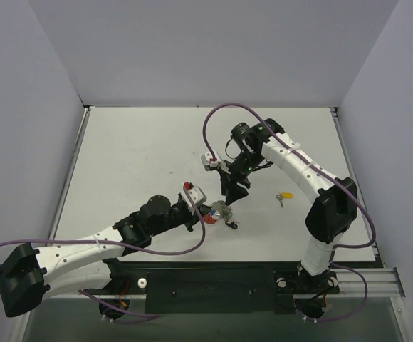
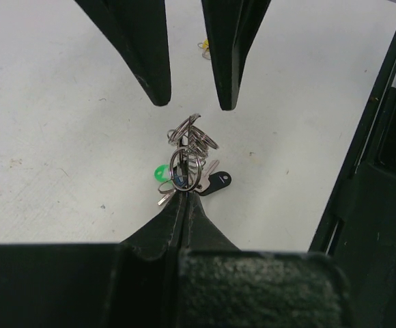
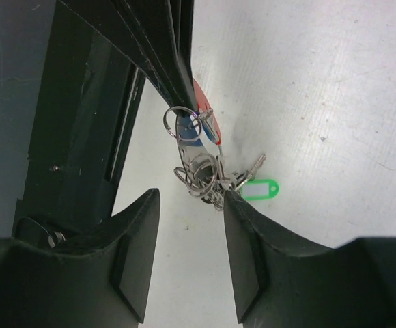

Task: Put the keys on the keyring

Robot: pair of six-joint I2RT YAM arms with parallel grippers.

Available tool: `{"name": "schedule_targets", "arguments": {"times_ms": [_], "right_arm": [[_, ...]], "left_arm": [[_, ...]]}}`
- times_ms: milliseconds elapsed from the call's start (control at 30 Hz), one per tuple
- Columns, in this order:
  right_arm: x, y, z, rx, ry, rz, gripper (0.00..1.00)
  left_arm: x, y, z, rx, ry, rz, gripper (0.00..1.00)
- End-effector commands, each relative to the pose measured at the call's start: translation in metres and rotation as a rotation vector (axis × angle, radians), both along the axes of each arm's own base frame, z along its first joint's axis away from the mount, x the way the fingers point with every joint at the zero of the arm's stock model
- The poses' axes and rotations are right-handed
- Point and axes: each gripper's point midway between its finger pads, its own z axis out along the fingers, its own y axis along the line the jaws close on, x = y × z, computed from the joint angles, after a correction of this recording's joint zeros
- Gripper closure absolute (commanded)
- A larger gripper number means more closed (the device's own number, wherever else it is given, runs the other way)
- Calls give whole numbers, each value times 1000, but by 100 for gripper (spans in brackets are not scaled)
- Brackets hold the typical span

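White table (image 1: 135, 157), walled on three sides. My left arm (image 1: 85, 249) lay low across the near-left part of it. My right arm (image 1: 299, 167) reached in from the right edge and bent down toward the middle.

Left pincer (image 2: 183, 198): jaws pressed fully together, clamped on the keyring (image 3: 183, 124). The ring stood out from the fingertips, silvery loop in front, a red part just behind it. It hung a little nearer the near edge than the table's middle.

Right pincer (image 3: 190, 201): jaws about half apart, nothing held. It pointed down at the ring from the far side, tip to tip with my left pincer.

The keys (image 3: 208, 176) hung in a bunch below the ring, among several smaller silvery rings. The bunch sat right at the mouth of my right pincer, just beside its right finger. Touching or not, I could not tell.

Green-capped key (image 2: 162, 172) lay at one side of the bunch, black-capped key (image 2: 216, 182) at the other.

One yellow-capped key (image 1: 285, 196) lay alone on the table, between the bunch and the right edge, apart from both pincers.
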Motion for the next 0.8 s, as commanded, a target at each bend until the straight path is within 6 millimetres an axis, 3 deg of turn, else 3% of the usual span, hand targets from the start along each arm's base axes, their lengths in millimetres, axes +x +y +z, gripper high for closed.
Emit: {"name": "schedule_targets", "arguments": {"times_ms": [0, 100, 233, 533, 767], "right_arm": [[9, -4, 23, 15, -28, -153, 59], [7, -5, 27, 28, -55, -146, 59], [-3, 3, 14, 9, -96, -99, 60], [27, 15, -5, -67, -210, -206, 62], [18, 20, -14, -76, -205, -163, 67]], "left_arm": [[6, -1, 29, -126, 62, 59, 100], [7, 2, 30, -141, 104, 88, 100], [10, 3, 28, -147, 152, 115, 100], [12, 2, 34, -167, 168, 126, 100], [14, 3, 33, -169, 173, 133, 100]]}}
